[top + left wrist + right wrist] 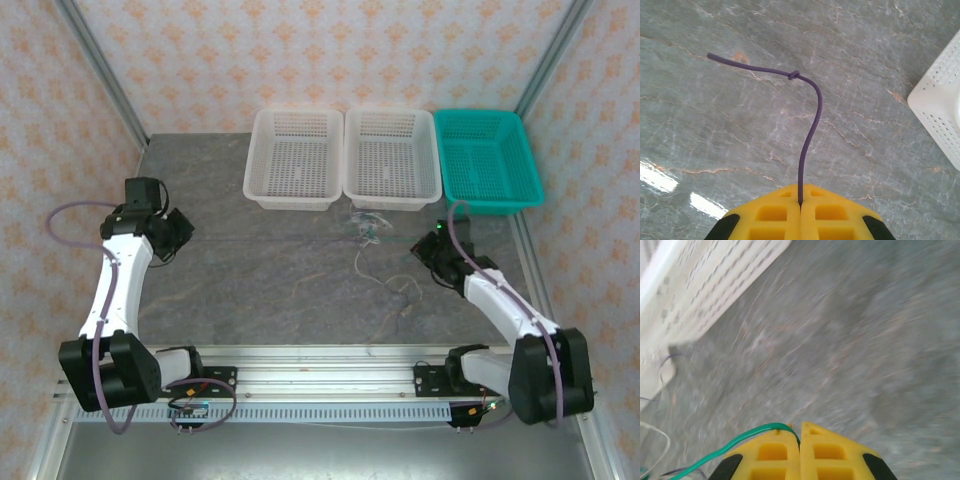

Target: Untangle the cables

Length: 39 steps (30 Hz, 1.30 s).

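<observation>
Containers: white baskets (293,199), teal basket (489,204); cables (368,232) lie outside. Wrist views: left fingers (775,212) clench purple cable (812,130), right fingers (772,452) green cable (735,442).

Polished grey stone-look table top (280,290), veined like marble, throws back bright glare under the lights. On it stand three smooth moulded plastic baskets with perforated walls, two white (293,158) (392,156) and one teal (488,158). The purple cable (819,107) pinched in the left gripper (800,197) has a matt, rubbery skin. The green cable (722,450) at the right gripper (800,429) looks smooth and plastic-coated. The fingers (772,212) are matt yellow plastic with moulded recesses. The left arm (118,285) and right arm (500,300) wear smooth white shells with black joints. A ribbed bare-metal rail (320,372) edges the table; patterned paper covers the walls (330,50).
</observation>
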Tool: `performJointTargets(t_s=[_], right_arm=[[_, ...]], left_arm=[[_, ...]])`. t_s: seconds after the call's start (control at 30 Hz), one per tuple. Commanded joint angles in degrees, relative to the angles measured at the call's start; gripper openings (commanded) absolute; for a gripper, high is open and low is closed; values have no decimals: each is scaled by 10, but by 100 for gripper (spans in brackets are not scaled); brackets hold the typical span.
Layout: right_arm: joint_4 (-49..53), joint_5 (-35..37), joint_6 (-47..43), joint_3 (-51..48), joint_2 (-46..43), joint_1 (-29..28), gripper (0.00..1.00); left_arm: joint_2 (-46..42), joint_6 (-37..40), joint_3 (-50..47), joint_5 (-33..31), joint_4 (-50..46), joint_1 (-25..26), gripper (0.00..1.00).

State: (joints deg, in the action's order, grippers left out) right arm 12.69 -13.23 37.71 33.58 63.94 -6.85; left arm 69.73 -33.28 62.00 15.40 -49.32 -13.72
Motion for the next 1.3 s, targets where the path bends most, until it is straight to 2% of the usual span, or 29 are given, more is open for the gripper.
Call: performJointTargets(t_s=[0.0, 0.2, 0.27, 0.33, 0.4, 0.5, 0.57, 0.63, 0.7, 0.8, 0.87, 0.97, 1.0, 1.07, 1.13, 1.2, 1.27], right_arm=[[106, 156, 26, -4, -31, 56, 0], [109, 159, 37, -5, -63, 64, 0], [126, 179, 37, 0, -64, 67, 0], [149, 193, 42, 5, -71, 87, 0], [158, 168, 64, -5, -86, 146, 0], [152, 134, 82, -17, -101, 220, 0], [131, 117, 70, -17, -98, 227, 0], [92, 60, 56, -22, -82, 226, 0], [55, 1, 59, -33, -48, 215, 0], [29, -19, 44, -43, 2, 160, 0], [18, -45, 25, -41, 29, 134, 11], [46, -59, 6, -21, 49, 116, 38], [65, -46, 4, -13, 42, 115, 49], [96, -14, -8, 4, 2, 108, 61], [127, 32, -29, 27, -32, 85, 73], [163, 81, -49, 57, -47, 55, 76], [188, 100, -68, 93, -41, 20, 77]], left_arm=[[-8, 12, 24, -120, -5, -36, 0], [-9, 8, 16, -130, -6, -37, 0], [-8, 10, 18, -142, -11, -42, 0], [-10, 17, 24, -153, -17, -58, 0], [-7, 20, 30, -159, -22, -93, 0], [6, 16, 42, -135, -23, -153, 0], [14, 8, 43, -109, -12, -169, 0], [15, 0, 29, -57, 20, -167, 0], [10, -8, 0, -10, 64, -150, 0], [7, 2, -34, 3, 108, -74, 0], [6, 8, -63, 40, 151, -26, 0], [13, 9, -94, 60, 192, 34, 0], [16, 8, -99, 47, 193, 52, 2], [23, 9, -102, 14, 185, 79, 12], [24, 14, -101, -20, 171, 91, 40], [4, 23, -102, -44, 167, 96, 62], [-34, 36, -102, -67, 172, 106, 71]])
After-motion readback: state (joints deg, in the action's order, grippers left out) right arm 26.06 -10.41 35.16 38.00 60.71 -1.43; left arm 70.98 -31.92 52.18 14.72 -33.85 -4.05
